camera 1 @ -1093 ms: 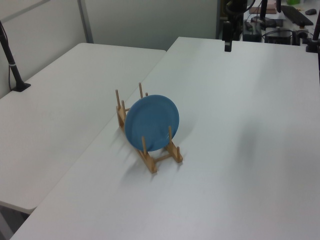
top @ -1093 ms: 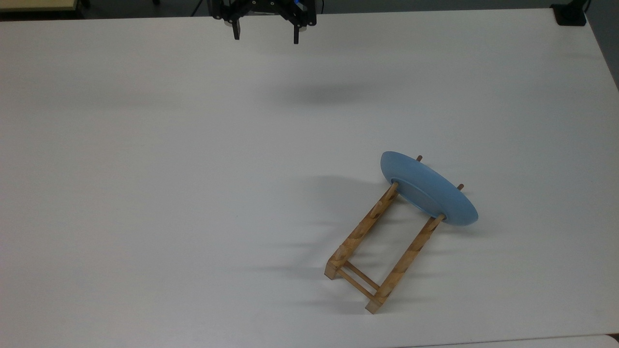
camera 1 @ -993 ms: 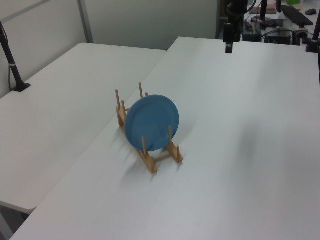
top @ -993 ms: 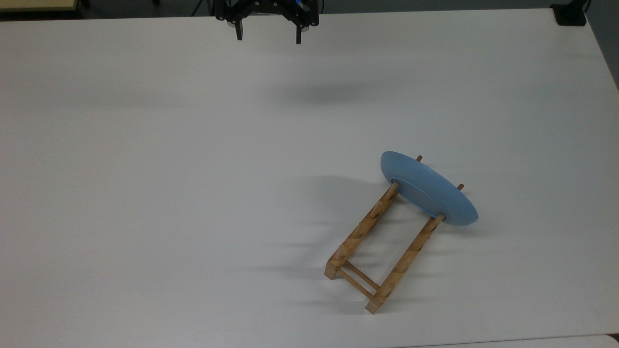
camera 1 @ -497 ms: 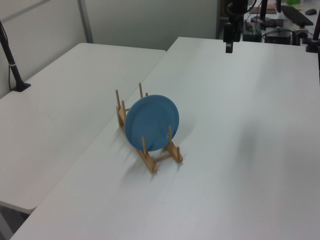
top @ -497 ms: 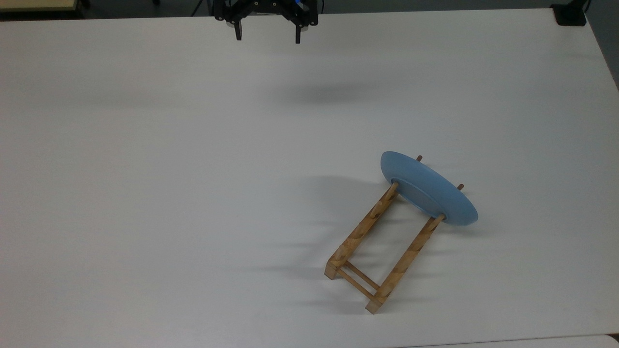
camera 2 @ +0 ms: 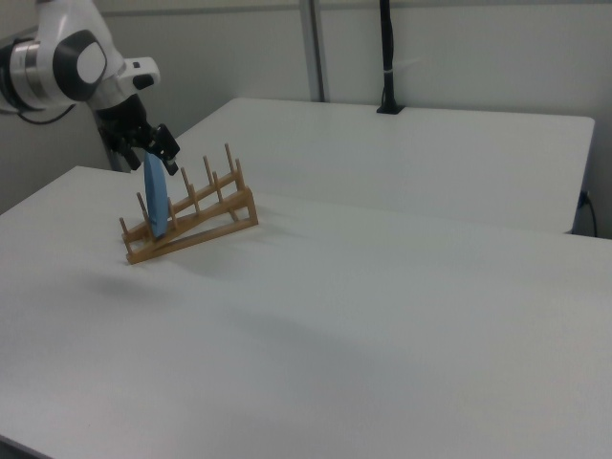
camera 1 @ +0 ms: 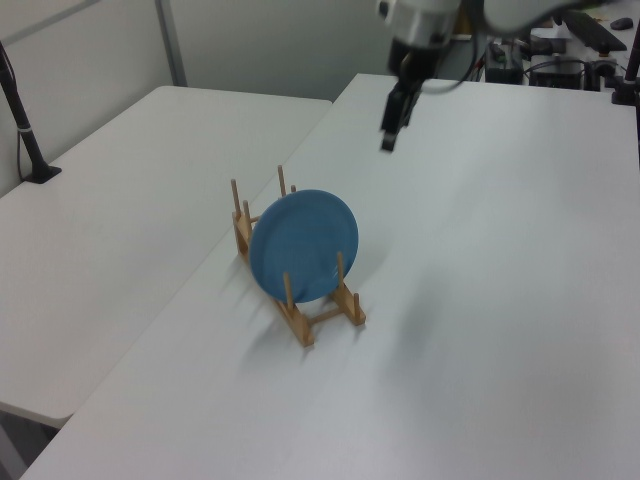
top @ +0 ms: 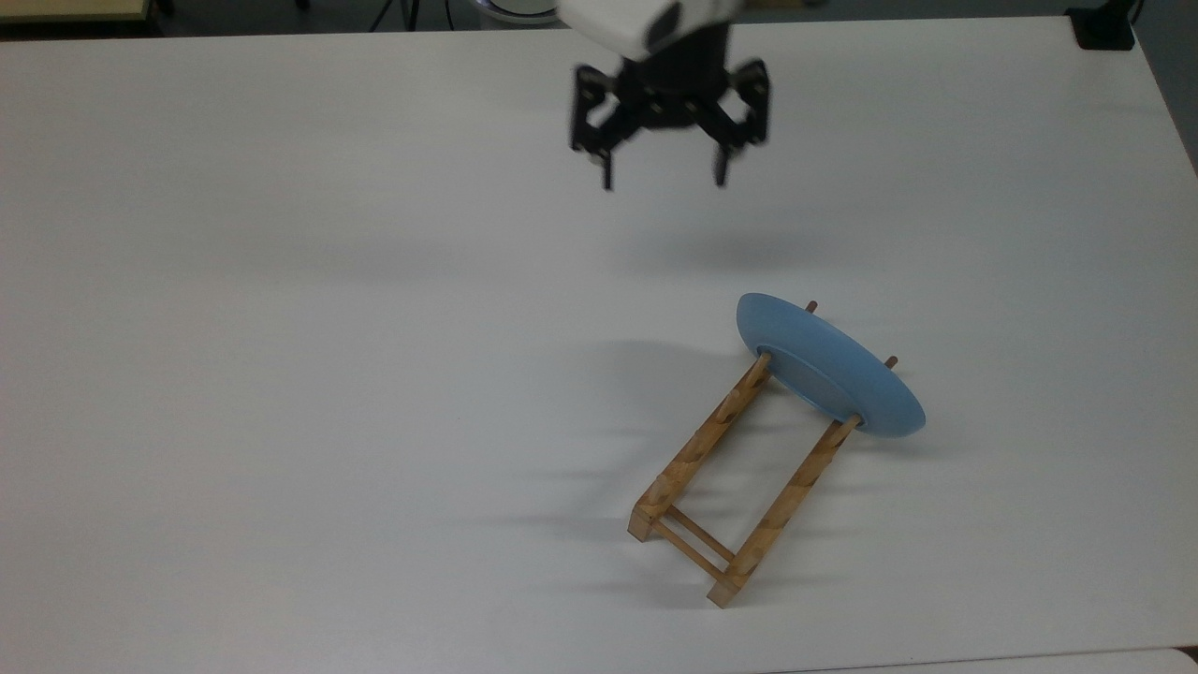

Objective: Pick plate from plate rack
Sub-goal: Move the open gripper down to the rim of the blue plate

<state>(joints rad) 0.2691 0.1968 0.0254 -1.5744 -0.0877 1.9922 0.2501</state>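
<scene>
The gripper (top: 663,178), fingers spread and empty, had left the table's (top: 281,374) far edge and travelled toward the top view's right. The plate (top: 828,365) stood untouched in the plate rack's (top: 739,468) end slot; the approach was underway.

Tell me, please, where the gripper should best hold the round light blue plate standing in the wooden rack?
Probably the round light blue plate's top rim, approached from above: it stands on edge between the wooden rack's pegs, which block its lower sides.
</scene>
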